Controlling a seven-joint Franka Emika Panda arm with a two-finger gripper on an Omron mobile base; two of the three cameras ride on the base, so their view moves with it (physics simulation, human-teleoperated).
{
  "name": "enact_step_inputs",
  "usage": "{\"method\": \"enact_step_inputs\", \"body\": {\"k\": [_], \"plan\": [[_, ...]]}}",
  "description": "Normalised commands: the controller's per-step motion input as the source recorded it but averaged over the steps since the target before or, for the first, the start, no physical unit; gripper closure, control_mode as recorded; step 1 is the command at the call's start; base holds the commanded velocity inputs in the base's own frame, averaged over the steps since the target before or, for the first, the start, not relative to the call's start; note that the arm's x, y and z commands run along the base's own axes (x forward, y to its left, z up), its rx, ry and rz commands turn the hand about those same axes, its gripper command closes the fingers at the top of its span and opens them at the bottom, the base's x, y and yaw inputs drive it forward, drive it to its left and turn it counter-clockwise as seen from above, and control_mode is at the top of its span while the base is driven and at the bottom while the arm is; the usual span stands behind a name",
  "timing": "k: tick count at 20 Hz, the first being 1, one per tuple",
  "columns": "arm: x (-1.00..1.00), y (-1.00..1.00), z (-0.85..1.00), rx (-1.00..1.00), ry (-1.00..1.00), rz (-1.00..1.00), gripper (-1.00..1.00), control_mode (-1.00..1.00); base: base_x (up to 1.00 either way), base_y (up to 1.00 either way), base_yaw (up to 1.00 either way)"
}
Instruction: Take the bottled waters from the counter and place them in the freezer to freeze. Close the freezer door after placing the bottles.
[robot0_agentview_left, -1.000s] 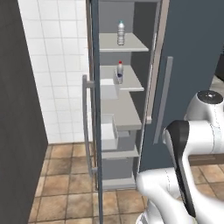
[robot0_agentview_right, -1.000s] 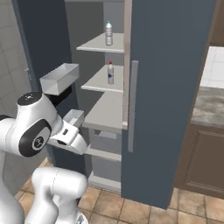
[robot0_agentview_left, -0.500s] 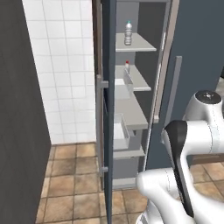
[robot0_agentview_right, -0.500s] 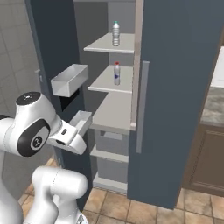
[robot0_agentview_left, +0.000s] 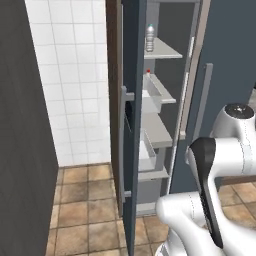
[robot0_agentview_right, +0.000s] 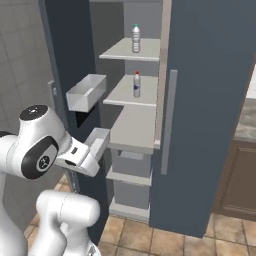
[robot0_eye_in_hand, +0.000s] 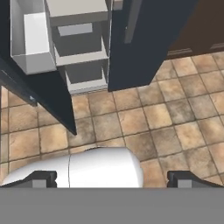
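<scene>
Blue-grey freezer door ajar, 2 bottled waters shelved; gripper wide open, empty.

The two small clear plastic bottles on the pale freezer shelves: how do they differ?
The teal-capped clear bottle stands on the higher shelf; the red-capped clear bottle stands one shelf lower. The red-capped one wears a blue label; the teal-capped one shows none. Both stand upright and look alike in size.

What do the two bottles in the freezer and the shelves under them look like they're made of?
The top bottle and the lower bottle look like clear ribbed plastic: see-through bodies, coloured caps, a blue label on the lower one. The shelves look like matte pale grey plastic or painted metal, flat with no shine; the rendering leaves it open.
</scene>
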Motion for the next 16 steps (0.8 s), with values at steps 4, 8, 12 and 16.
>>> {"method": "enact_step_inputs", "body": {"k": [4,8,12,16], "plan": [[0.0,0.0,0.0,0.0,0.0,0.0,-1.0,1.0,0.0,0.47,-0.05],[0.0,0.0,0.0,0.0,0.0,0.0,-1.0,1.0,0.0,0.33,-0.03],[0.0,0.0,0.0,0.0,0.0,0.0,-1.0,1.0,0.02,0.42,0.0],[0.0,0.0,0.0,0.0,0.0,0.0,-1.0,1.0,0.01,0.41,0.0]]}}
